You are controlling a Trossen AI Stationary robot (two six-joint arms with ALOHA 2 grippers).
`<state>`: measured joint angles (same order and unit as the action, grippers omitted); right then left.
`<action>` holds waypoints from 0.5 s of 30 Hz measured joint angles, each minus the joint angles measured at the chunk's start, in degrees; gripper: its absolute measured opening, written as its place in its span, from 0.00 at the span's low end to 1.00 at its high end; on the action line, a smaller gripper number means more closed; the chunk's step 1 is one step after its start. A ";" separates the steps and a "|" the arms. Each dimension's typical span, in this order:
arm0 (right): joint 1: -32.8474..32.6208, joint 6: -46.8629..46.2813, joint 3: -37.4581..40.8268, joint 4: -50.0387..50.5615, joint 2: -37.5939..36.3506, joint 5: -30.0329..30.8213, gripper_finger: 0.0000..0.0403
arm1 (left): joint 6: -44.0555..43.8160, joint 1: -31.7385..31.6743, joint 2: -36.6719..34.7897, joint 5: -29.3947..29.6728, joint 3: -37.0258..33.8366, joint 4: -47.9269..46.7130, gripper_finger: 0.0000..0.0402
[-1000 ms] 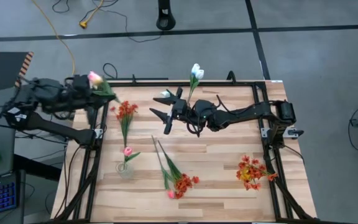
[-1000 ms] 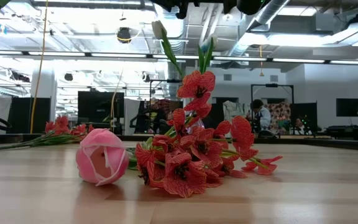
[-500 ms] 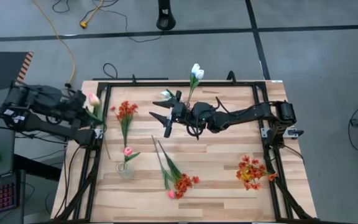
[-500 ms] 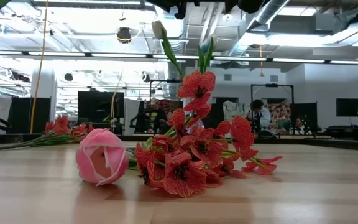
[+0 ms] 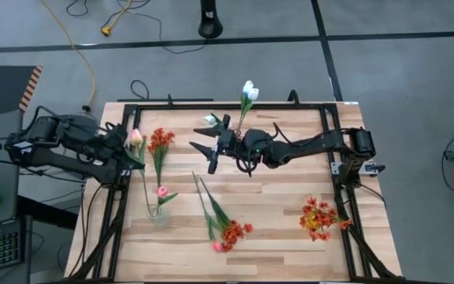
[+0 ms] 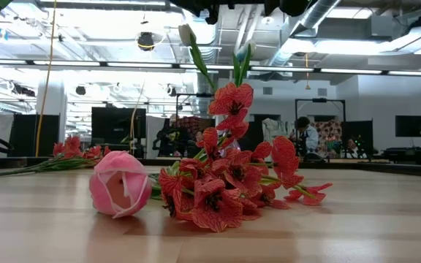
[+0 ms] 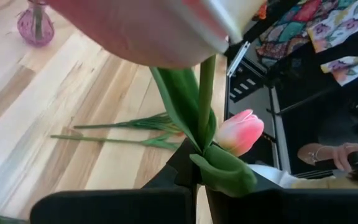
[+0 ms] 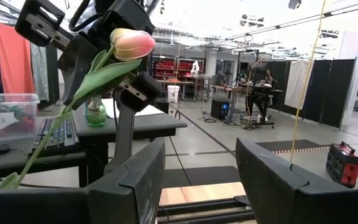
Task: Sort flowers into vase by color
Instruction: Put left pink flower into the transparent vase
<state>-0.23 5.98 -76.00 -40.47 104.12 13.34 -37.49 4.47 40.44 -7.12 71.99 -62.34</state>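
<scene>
The left gripper (image 5: 124, 146) sits at the table's left edge, clamped on a pink tulip (image 5: 135, 138); its bloom is beside the red sprig (image 5: 160, 142), and its stem runs down toward the clear vase (image 5: 158, 214), which already holds another pink bloom (image 5: 162, 192); whether the stem's end is inside the vase cannot be told. From the left wrist, the held stem (image 7: 205, 93) rises between the dark fingers (image 7: 114, 205), leaves wrapped round it; a purple vase (image 7: 35, 28) stands farther off on the wood (image 7: 73, 112).

The right gripper (image 5: 203, 150) hangs over the table's middle, jaws spread wide and holding nothing; white tulips stand in a vase beside it, one bloom just behind that arm and one near its fingers.

A loose bunch of red flowers with a pink tulip (image 5: 225, 233) lies near the front edge; in the low view it fills the foreground (image 6: 221, 183). Another red-orange bunch (image 5: 319, 217) lies at the right front corner.
</scene>
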 joint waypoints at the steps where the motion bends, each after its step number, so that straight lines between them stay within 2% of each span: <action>1: 0.00 0.00 -0.01 0.14 0.00 0.01 0.55 | -0.09 0.00 -0.02 0.27 0.00 -0.24 0.00; 8: 0.00 0.01 0.00 0.27 0.00 0.01 0.55 | 2.03 0.00 0.47 3.09 0.00 -0.12 0.00; 15: 0.00 0.02 0.00 0.23 0.00 0.00 0.55 | 0.92 1.54 1.64 3.38 0.00 -0.18 0.00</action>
<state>-0.23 6.00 -76.00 -40.25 104.12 13.35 -36.57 6.01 42.08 -3.74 71.99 -62.52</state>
